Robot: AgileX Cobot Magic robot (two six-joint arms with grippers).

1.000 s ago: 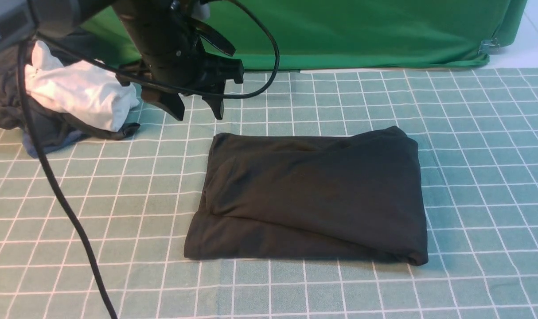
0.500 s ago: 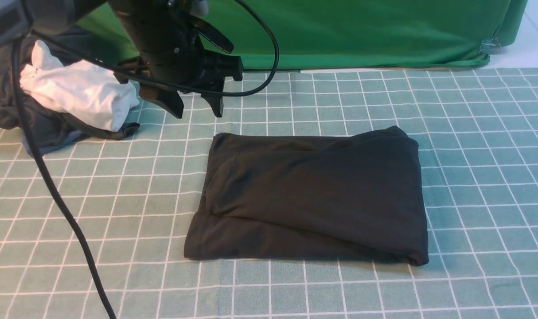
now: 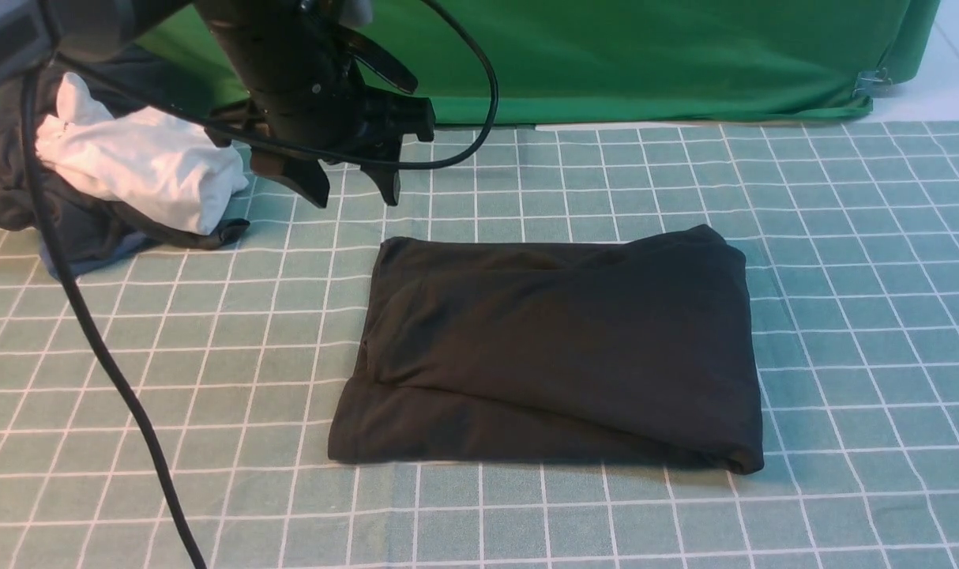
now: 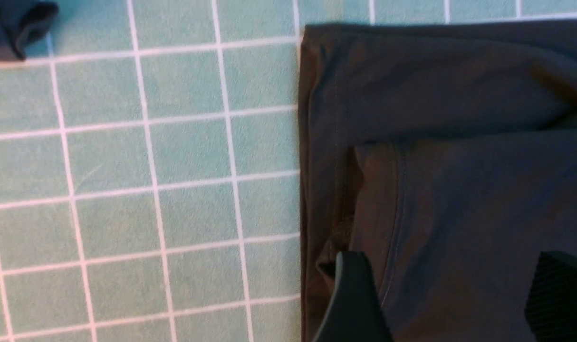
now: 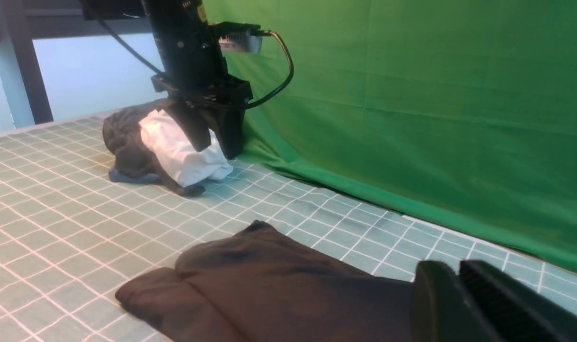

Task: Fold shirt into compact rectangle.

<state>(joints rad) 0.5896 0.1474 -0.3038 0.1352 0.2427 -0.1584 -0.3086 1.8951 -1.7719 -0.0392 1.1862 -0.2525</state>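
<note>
A single surface [image 3: 843, 261], covered by a teal cloth with a white grid, is seen across the front view. One green backdrop [image 3: 645, 55] is hung along its far edge. One shirt [image 3: 558, 348], black, is laid folded into a rough rectangle near the middle of the surface, with two or three layers seen stepped at its near left corner. One heap of clothes [image 3: 124, 182] is piled at the far left, well apart from the shirt; three colours are counted in it: white, dark grey and a blue edge.

Two claws are seen. The left claw [image 3: 353, 190] is held above the surface just beyond the shirt's far left corner, its two fingers spread wide with nothing between them. One black cable [image 3: 100, 348] is hung from that arm in the air above the surface. The right claw [image 5: 459, 285] is shown only in its own wrist view, held well above the surface; its two fingers are nearly together, and nothing is seen gripped between them.
</note>
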